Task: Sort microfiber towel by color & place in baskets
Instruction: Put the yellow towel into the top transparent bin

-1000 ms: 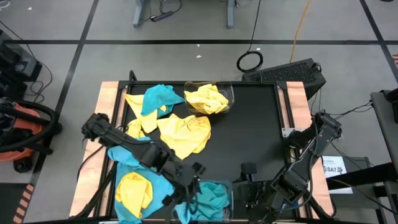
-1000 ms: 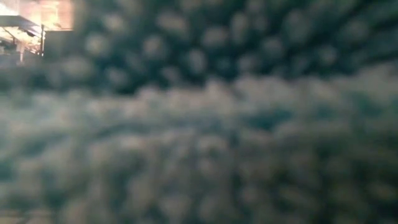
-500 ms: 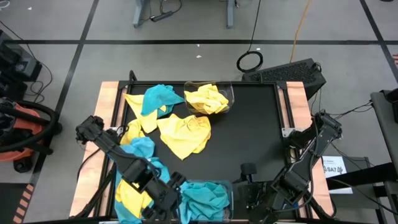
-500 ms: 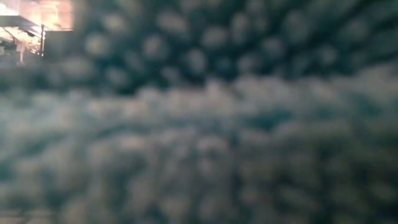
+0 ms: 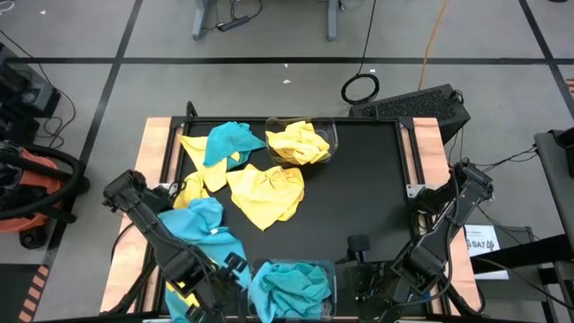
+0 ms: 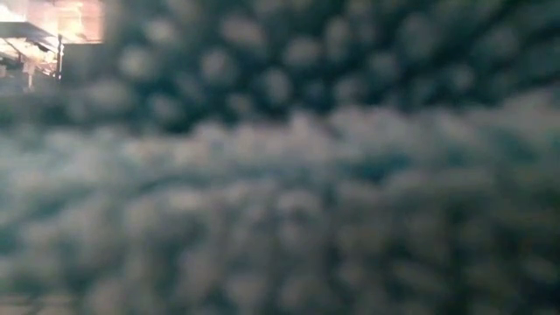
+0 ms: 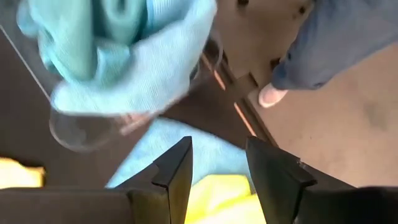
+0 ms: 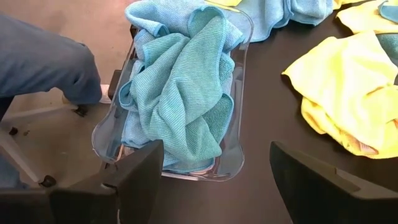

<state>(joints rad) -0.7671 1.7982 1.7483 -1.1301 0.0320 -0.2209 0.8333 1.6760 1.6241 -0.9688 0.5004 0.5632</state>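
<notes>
The near basket point(image 5: 334, 269) holds turquoise towels point(image 8: 180, 81). The far basket point(image 5: 332, 135) holds yellow towels point(image 5: 299, 142). Loose on the table lie a turquoise towel point(image 5: 229, 139), yellow towels point(image 5: 265, 193) and, at the near left, a yellow towel over a turquoise one. My left gripper point(image 7: 217, 168) stands open above this near-left pile, just left of the near basket, with nothing between its fingers. My right gripper point(image 8: 217, 168) waits open to the right of the near basket.
A person's leg point(image 7: 323, 43) and shoe point(image 7: 270, 96) stand just off the table's near edge by the near basket. A blurred cloth surface point(image 6: 280, 175) fills the low view. Bare black table top point(image 5: 368, 188) lies right of the towels.
My left gripper has swung from over the near basket's left edge toward the table's left and near edges and tipped more steeply down, stopping over the near-left pile. The turquoise towel in that pile is partly covered by the yellow one. My right arm has kept still.
</notes>
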